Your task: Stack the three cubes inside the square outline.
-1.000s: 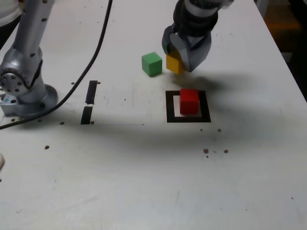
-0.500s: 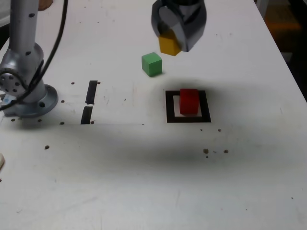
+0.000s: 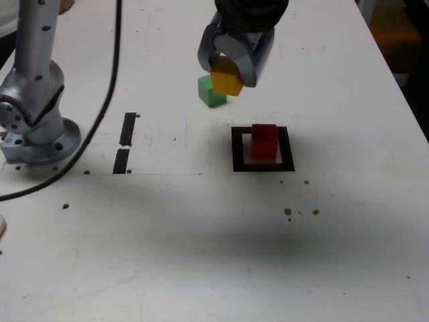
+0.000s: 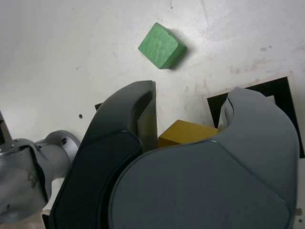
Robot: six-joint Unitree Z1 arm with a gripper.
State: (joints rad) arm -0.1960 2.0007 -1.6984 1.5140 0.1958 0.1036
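My gripper (image 3: pixel 228 72) hangs above the table, shut on the yellow cube (image 3: pixel 226 80), which is tilted between the dark jaws. In the wrist view the yellow cube (image 4: pixel 186 133) shows between the two fingers (image 4: pixel 128 119). The red cube (image 3: pixel 264 141) stands inside the square outline (image 3: pixel 236 149), to the exterior view's right of and nearer than the gripper. The green cube (image 3: pixel 209 95) rests on the table, partly hidden behind the held yellow cube; the wrist view shows the green cube (image 4: pixel 162 46) whole.
The arm's silver base (image 3: pixel 37 127) stands at the exterior view's left, with a black cable (image 3: pixel 100 114) looping past it. Two short black tape strips (image 3: pixel 125 142) lie beside the base. The table's edge (image 3: pixel 395 87) runs along the exterior view's right.
The gripper has risen with the yellow cube and shifted toward the exterior view's left, so the cube now hangs in front of the green one. Red and green cubes have not moved.
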